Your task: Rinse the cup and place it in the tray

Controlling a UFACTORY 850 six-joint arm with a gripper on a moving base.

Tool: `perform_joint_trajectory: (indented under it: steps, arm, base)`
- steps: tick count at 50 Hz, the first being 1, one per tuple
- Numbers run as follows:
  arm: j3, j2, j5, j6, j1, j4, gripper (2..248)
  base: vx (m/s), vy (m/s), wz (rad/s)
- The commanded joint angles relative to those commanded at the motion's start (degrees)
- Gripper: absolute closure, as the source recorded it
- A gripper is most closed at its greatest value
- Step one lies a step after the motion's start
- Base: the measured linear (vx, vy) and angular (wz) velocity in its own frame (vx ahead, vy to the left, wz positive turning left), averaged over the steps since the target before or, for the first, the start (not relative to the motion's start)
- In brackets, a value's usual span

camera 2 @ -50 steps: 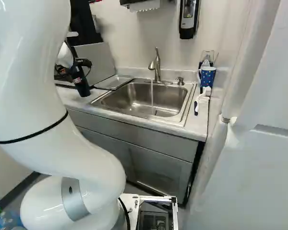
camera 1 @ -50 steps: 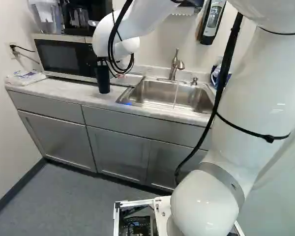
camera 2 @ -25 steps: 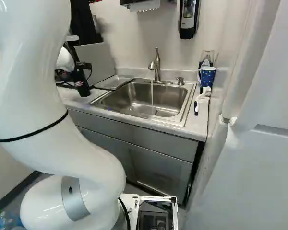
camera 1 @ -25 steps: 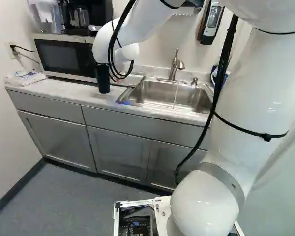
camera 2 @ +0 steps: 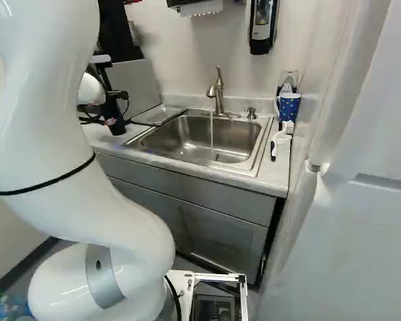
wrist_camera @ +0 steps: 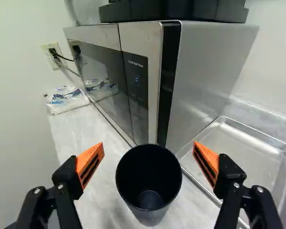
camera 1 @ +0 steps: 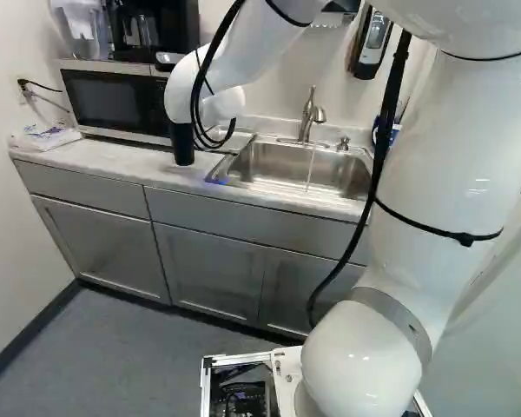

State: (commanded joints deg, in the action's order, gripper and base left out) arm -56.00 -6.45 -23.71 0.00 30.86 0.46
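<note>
The black gripper [camera 2: 111, 105] is at the left of the right base view, partly hidden by the arm's white links. In the wrist view the gripper [wrist_camera: 148, 146] stands open, one orange-padded finger on each side of the black cup [wrist_camera: 149, 179], with gaps on both sides. Seen from above, the cup is empty and stands upright on the counter; the left base view shows the cup [camera 1: 183, 148] left of the sink. An empty metal tray [wrist_camera: 248, 143] lies beside the microwave, and water runs from the faucet [camera 2: 217, 93] into the sink [camera 2: 204, 140].
The microwave [wrist_camera: 152, 81] stands close ahead of the gripper, with dark equipment on top. A plastic packet [wrist_camera: 66, 99] lies at the counter's far end by the wall. Right of the sink are a blue dotted mug [camera 2: 289, 108] and a brush [camera 2: 275, 148].
My arm has swung slightly, and its wrist end has come down a little over the cup. The base and the cup have stayed put; the water keeps running.
</note>
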Motion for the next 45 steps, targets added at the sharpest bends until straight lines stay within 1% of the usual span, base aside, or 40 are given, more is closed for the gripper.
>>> perform_joint_trajectory:
  steps: [45]
  arm:
    - [4.6,-0.9,-9.5,0.0,0.2,0.0,3]
  base:
    - [0.000,0.000,0.000]
